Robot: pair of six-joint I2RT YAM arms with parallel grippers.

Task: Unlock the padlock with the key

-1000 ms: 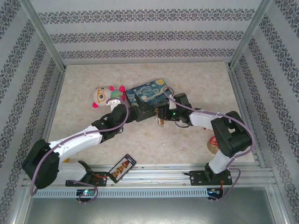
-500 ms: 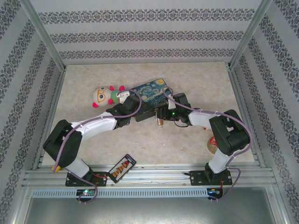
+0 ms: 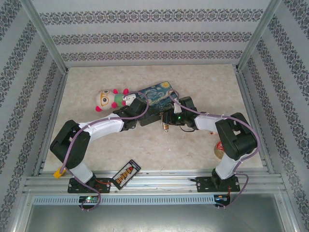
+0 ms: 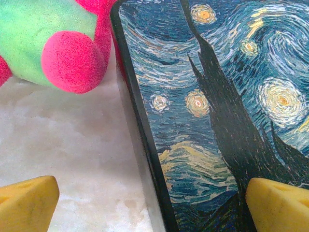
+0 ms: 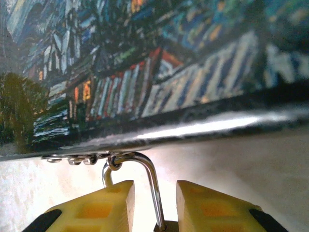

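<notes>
Left: a plush toy (image 3: 108,99) is lying on the bench (image 3: 193,154), touching the far left corner of the painted tin box (image 3: 157,94). The left claw (image 4: 153,205) is hovering wide open across the box's left edge, one finger on each side, gripping nothing.

Centre: the padlock (image 5: 153,186) is sitting at the box's near edge, its shackle hooked through the hasp.

Right: the right claw (image 5: 155,195) is standing partly closed with the shackle in its gap. Whether its fingers are pressing the lock body cannot be told, and the key is too small to make out.

Risk: with the box unheld, any pull by the right claw may drag it, twisting the shackle and misaligning the key.
</notes>
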